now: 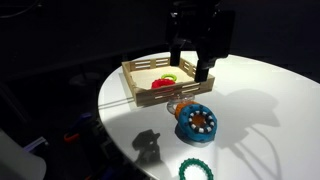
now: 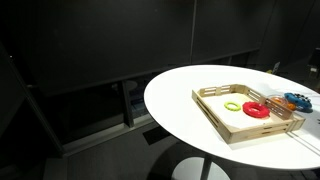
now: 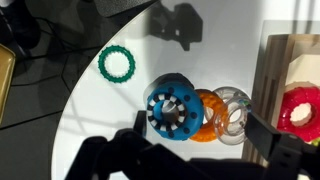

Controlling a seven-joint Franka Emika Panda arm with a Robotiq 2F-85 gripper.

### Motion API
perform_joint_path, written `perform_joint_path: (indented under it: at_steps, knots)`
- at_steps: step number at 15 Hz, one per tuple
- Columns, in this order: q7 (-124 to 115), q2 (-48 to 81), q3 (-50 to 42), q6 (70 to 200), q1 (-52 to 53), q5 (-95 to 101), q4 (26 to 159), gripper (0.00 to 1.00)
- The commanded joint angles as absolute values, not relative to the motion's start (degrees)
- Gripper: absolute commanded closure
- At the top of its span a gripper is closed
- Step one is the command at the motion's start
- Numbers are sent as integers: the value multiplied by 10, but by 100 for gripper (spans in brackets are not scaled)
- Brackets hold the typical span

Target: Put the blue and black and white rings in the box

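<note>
Your gripper (image 1: 189,64) hangs above the table (image 1: 260,100), fingers spread, holding nothing. The blue ring (image 3: 172,110) sits on the table outside the box (image 1: 160,95), touching an orange ring (image 3: 207,120). A clear ring (image 3: 233,108) lies between the orange one and the box. The green ring (image 3: 116,64) is well apart. A red ring (image 3: 300,108) is inside the box.

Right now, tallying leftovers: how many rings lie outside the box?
4: blue ring, orange ring and clear ring in a row beside the box; green ring apart near the table edge. None looks hidden.
</note>
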State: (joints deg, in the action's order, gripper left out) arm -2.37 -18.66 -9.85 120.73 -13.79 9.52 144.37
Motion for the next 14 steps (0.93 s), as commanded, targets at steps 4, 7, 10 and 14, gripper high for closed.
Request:
perform_joint_path:
  at_steps: [4, 7, 10, 14]
  knots:
    - [-23, -184, -101, 1218, -134, 94, 1446, 0]
    - [-30, -177, -99, 1246, -134, 100, 1456, 0]
    - [-37, -161, -96, 1289, -136, 111, 1469, 0]
    - [-36, -134, -98, 1358, -140, 121, 1482, 0]
